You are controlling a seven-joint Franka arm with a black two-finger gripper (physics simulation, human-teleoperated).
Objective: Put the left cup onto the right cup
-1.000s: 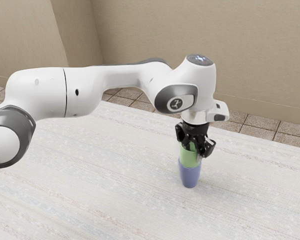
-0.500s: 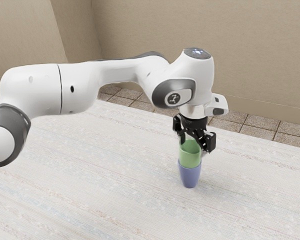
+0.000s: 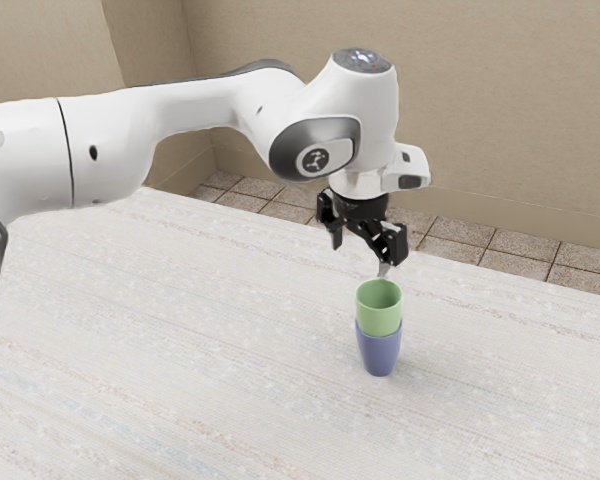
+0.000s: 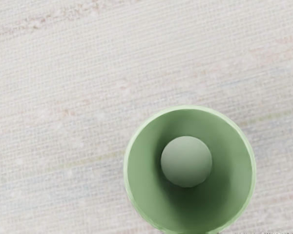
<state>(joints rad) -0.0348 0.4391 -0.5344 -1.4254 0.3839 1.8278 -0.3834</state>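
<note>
We see beige walls [image 3: 540, 90] across the frame's top, brown floor tiles [image 3: 525, 248] at mid-right, and a pale streaked desk [image 3: 180, 390] below.

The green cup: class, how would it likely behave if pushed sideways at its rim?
The green cup looks rigid and smooth-walled, so it is probably light and somewhat slippery. Nested in the blue cup, it forms a tall, narrow stack on a small base; a rim push would likely tip both rather than slide them. Toppled, its round body might roll.
</note>
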